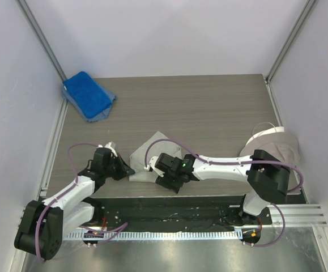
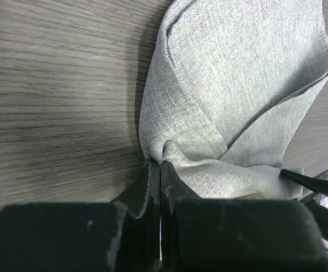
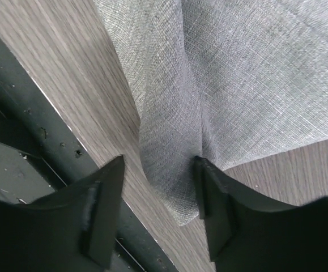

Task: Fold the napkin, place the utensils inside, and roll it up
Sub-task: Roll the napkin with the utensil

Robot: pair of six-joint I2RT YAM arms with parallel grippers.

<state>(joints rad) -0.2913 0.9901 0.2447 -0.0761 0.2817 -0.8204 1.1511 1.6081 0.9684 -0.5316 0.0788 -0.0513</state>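
- The light grey napkin lies rumpled on the wood-grain table. It sits low in the middle of the overhead frame, close to the table's near edge, between the two arms.
- The left gripper is clenched on the napkin's lower left corner. In its wrist view the two fingers press together with cloth bunched and puckered at the tips.
- The right gripper is released, jaws apart astride a raised ridge of the napkin near its front edge. One finger touches the fold, and bare wood shows between the other finger and the cloth.
- A bright blue towel sits in the upper left corner of the table, well apart from the napkin.
- A beige-grey cloth with a white edge lies at the right edge of the frame, partly hidden by the right arm.
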